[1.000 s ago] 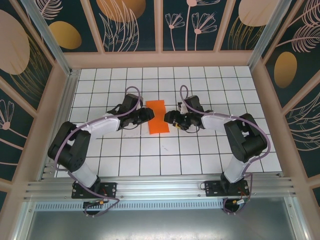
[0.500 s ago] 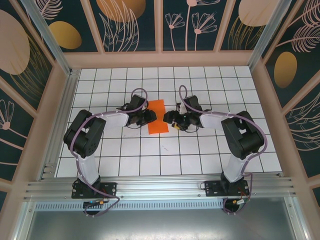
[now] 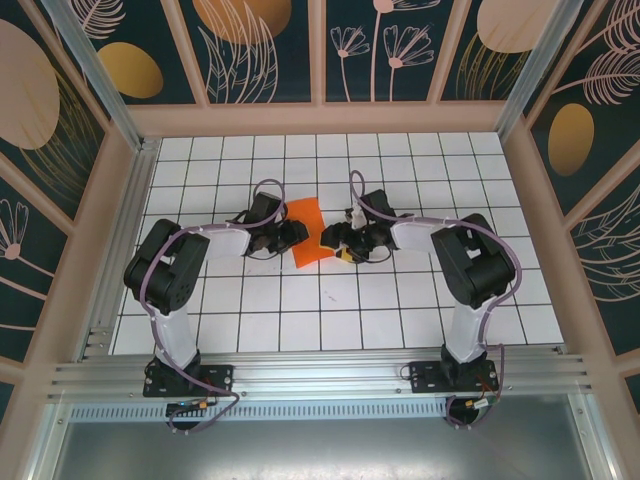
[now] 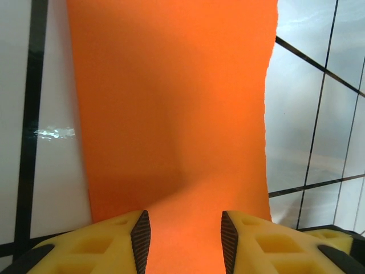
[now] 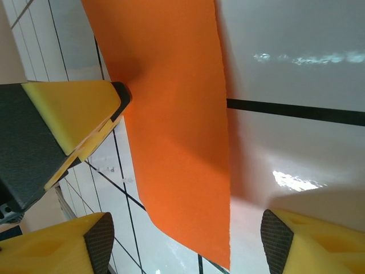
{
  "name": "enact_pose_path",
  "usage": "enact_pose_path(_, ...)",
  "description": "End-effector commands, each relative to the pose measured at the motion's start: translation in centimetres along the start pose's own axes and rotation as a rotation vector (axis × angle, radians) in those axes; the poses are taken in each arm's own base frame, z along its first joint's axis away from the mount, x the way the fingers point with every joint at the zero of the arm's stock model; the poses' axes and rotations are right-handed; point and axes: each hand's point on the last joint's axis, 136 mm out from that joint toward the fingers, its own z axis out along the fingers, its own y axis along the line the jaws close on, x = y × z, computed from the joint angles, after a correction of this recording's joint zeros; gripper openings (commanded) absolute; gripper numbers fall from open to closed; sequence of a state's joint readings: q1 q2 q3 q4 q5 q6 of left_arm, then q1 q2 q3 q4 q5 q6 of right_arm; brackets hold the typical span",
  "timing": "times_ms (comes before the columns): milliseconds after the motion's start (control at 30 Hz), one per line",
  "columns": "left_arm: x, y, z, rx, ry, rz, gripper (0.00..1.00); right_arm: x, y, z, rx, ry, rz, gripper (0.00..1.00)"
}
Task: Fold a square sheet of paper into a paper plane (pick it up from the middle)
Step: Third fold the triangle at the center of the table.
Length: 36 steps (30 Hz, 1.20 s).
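Paper sheet (image 3: 308, 232) runs lengthwise near-to-far, far end leaning left.

Table (image 3: 400, 300): flat white top ruled with black lines into a grid of square tiles, glossy enough to throw back light patches in the wrist views. One orange sheet of paper (image 3: 307, 232) lies directly on it, near the middle and a little toward the far side; it is an elongated strip rather than a square, with its long axis skewed to the grid. A small dark speck (image 3: 327, 295) marks a tile nearer the front, apart from the paper.
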State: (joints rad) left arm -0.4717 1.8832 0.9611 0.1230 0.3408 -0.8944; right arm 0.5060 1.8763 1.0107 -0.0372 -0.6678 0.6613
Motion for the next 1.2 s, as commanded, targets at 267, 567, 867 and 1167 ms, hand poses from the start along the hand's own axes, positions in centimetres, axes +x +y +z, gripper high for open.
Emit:
enact_pose_path(267, 1.0, 1.5, 0.0, -0.019, 0.038, -0.024, 0.41, 0.1, 2.1, 0.0, -0.069, 0.024, 0.054, 0.43)
enact_pose_path(567, -0.1, -2.7, -1.9, 0.116, 0.007, 0.043, 0.48, 0.8, -0.1, -1.0, 0.067, -0.002, 0.096, 0.03)
enact_pose_path(867, -1.2, -5.2, -2.6, 0.215, -0.039, 0.081, 0.51, 3.5, -3.0, -2.7, 0.259, 0.011, 0.080, 0.00)
enact_pose_path(1167, -0.8, -1.1, -0.3, 0.051, -0.013, 0.080, 0.36, 2.9, -1.6, -2.5, 0.287, -0.020, 0.031, 0.03)
